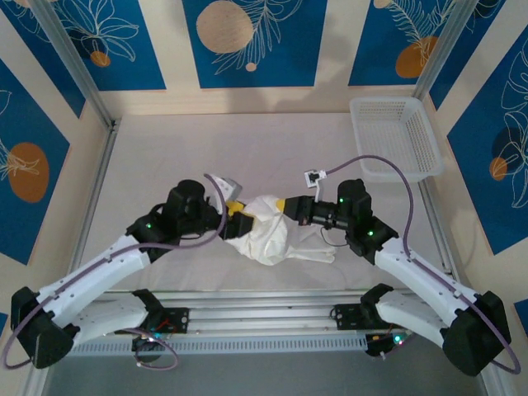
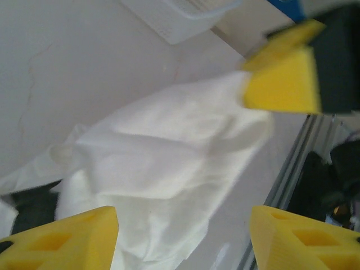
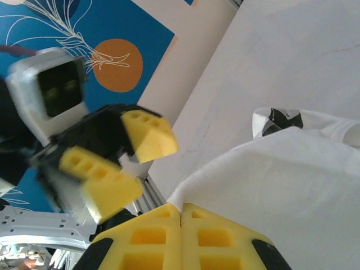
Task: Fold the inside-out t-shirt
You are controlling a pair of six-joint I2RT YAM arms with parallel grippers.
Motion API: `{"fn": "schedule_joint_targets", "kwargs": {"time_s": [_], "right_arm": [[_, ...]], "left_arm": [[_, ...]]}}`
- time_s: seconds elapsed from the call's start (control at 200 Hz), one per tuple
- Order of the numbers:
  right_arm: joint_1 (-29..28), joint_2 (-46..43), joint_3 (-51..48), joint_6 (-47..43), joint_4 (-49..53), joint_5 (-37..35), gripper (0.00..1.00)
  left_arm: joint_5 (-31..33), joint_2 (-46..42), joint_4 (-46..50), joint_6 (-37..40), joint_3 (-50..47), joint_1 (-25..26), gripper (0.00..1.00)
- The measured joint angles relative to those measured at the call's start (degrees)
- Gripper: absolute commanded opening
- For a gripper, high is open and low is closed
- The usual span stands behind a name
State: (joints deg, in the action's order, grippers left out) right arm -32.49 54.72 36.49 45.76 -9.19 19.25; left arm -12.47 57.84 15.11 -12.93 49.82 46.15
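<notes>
One white t-shirt (image 1: 269,236) — one lattice basket (image 1: 396,137)

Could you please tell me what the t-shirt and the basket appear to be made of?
The t-shirt looks like soft, matte white cloth, probably cotton: it wrinkles and drapes limply. The basket looks like rigid white plastic: a moulded lattice with a smooth rim.

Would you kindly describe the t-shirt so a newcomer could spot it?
On the pale table, look at the middle, toward the near edge. The t-shirt is the bunched, wrinkled white cloth there, unlike the rigid lattice basket at the far right.
</notes>
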Motion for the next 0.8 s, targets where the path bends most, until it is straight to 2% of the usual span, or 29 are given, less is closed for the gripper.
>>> {"fn": "schedule_joint_targets", "kwargs": {"time_s": [0.085,0.13,0.26,0.33,0.525,0.715,0.8], "right_arm": [[-0.42,0.52,1.18,-0.42,0.28,-0.28,0.0],[-0.59,0.63,1.49,-0.42,0.44,-0.57,0.0],[-1.22,0.66,1.66,-0.63,1.2,-0.87,0.0],[-1.44,0.66,1.68,-0.83,1.84,-1.01,0.0],[-1.64,0.63,1.77,-1.05,2.69,-1.25,0.0],[-1.68,0.63,1.77,-1.05,2.84,-1.27,0.0],[-1.68,0.63,1.77,-1.05,2.84,-1.27,0.0]], "left_arm": [[9.29,1.25,0.83,5.25,1.62,6.12,0.69],[13.94,2.51,0.79,7.48,1.79,8.04,0.74],[24.04,7.58,0.39,12.17,1.77,9.88,0.87],[27.69,9.66,-0.13,14.08,1.77,9.9,0.9],[31.19,13.57,-3.1,17.46,1.77,9.9,0.99],[30.56,15.5,-7.02,19.37,1.77,9.81,0.99],[30.93,16.52,-8.79,19.06,1.77,9.35,0.96]]}}
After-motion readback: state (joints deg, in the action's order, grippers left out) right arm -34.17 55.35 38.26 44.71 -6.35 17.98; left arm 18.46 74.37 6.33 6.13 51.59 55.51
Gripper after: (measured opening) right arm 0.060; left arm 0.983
